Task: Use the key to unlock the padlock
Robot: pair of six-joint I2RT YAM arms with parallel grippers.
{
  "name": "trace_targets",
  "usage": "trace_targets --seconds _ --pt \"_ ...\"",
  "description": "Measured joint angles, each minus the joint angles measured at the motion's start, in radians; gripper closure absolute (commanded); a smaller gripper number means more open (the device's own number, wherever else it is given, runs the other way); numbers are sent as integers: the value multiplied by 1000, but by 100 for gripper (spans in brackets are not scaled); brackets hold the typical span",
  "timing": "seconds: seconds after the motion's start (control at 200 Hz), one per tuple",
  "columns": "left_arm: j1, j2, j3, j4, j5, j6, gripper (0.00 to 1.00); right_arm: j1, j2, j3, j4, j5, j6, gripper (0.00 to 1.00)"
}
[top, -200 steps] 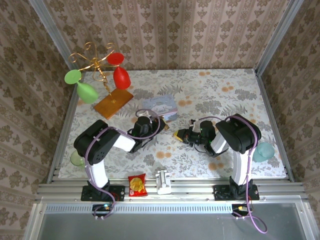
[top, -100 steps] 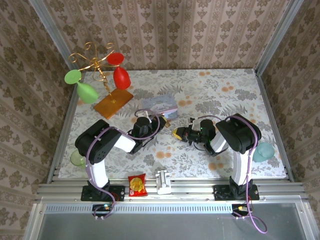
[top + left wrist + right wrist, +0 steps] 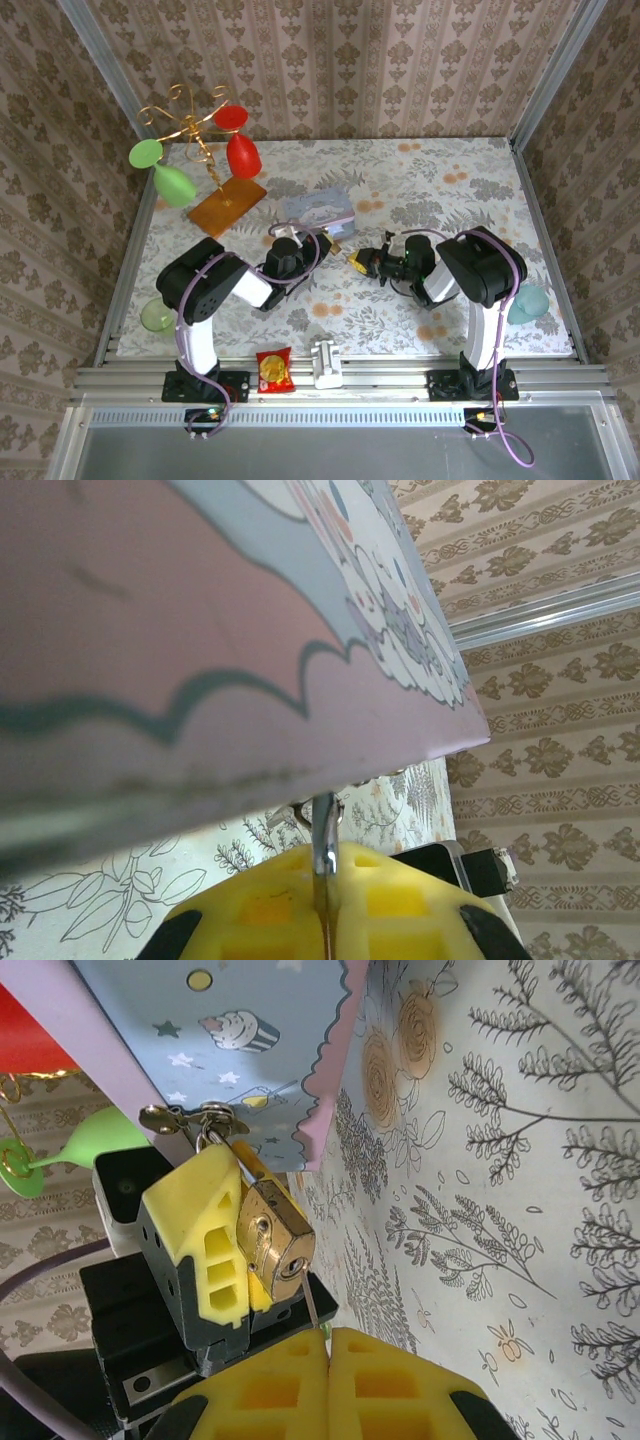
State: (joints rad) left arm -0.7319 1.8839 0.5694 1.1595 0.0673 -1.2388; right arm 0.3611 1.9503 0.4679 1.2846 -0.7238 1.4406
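- The right gripper (image 3: 328, 1335) has its jaws closed on the thin key (image 3: 309, 1302), which points to 12 o'clock.
- The key tip touches the keyhole face of the padlock (image 3: 272, 1235); inserting fully and turning are left, I judge.
- The left gripper (image 3: 322, 865) clamps the padlock, which hangs from the tin (image 3: 230, 1030) at 11 o'clock.

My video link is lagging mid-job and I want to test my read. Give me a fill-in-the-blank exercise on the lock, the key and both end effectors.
1. The left end effector is clamped on the brass ___.
2. The padlock hangs off the pale ___ tin.
3. The right end effector pinches a thin silver ___ aimed at the padlock's keyhole.
Missing words: padlock; blue; key.
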Motion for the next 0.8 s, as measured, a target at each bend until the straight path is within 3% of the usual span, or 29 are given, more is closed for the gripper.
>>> trace_targets --seconds 0.8 --pt "22 0 -2 23 7 -23 100 10 -15 48 8 -31 29 100"
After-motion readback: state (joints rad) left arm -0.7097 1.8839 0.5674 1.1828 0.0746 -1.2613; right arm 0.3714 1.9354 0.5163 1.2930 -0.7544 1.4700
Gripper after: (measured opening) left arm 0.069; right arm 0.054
